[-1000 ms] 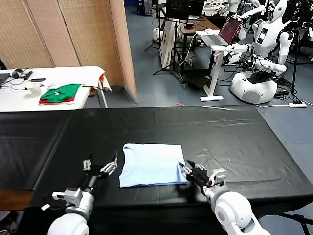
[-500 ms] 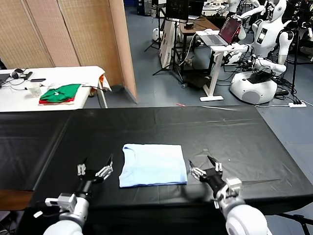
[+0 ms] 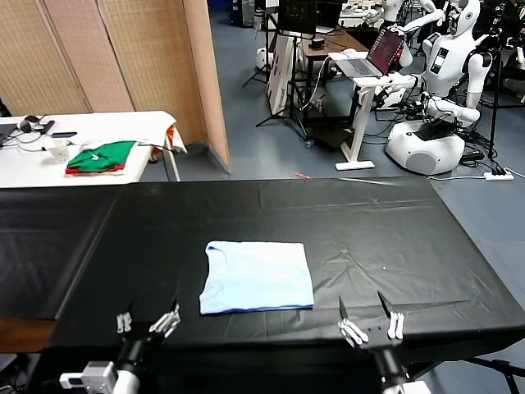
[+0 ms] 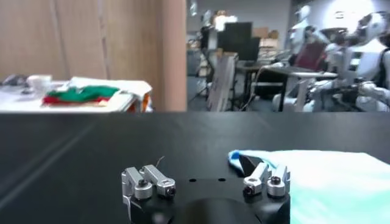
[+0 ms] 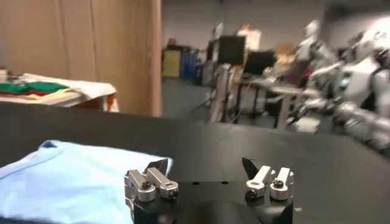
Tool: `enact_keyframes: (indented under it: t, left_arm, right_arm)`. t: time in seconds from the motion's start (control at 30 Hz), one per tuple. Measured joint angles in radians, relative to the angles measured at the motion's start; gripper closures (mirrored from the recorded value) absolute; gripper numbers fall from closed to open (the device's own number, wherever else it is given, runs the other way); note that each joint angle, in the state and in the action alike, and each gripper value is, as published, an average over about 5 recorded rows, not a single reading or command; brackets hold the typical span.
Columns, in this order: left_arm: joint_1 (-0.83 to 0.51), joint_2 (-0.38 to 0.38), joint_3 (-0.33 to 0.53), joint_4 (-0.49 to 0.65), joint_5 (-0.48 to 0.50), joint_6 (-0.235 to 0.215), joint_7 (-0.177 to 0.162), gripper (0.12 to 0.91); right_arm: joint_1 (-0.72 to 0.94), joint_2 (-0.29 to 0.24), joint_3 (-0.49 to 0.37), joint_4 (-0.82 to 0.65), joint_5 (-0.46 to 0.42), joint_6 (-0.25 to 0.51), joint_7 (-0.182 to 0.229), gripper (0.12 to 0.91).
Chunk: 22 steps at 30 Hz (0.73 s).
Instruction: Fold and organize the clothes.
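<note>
At the near desk edge, the left gripper and right gripper sit low, jaws apart and empty, each well clear of the shirt. The shirt lies flat as a folded rectangle mid-desk between them; folding appears done, with any stowing left. Since 1 second ago, both grippers have withdrawn from the shirt's near corners. Beyond, green-and-red garments rest on a white desk.

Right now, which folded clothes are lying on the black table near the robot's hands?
The pale blue T-shirt. It lies folded alone on the black table, ahead of and between both open grippers. The green-and-red folded garments sit far off on the white table.
</note>
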<state>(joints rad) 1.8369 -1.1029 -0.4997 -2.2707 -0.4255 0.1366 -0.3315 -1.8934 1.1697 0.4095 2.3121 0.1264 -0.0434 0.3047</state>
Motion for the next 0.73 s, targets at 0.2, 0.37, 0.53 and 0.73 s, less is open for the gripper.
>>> enact_keyframes:
  t: [0.2, 0.37, 0.53, 0.73]
  left_arm:
    - [0.038, 0.018, -0.014, -0.007, -0.015, 0.019, 0.015, 0.123]
    - [0.043, 0.022, -0.016, -0.002, -0.016, 0.026, 0.023, 0.123]
    - [0.048, 0.025, -0.016, 0.0, -0.016, 0.028, 0.025, 0.123]
    - [0.053, 0.026, -0.02, 0.0, -0.015, 0.03, 0.025, 0.123]
  right_arm:
    - [-0.137, 0.023, -0.005, 0.062, -0.026, -0.014, 0.061, 0.118]
    - [-0.185, 0.03, -0.005, 0.083, -0.027, -0.018, 0.067, 0.118]
    - [-0.202, 0.031, -0.005, 0.09, -0.027, -0.016, 0.066, 0.118]
    - [-0.209, 0.032, -0.005, 0.093, -0.028, -0.015, 0.066, 0.118]
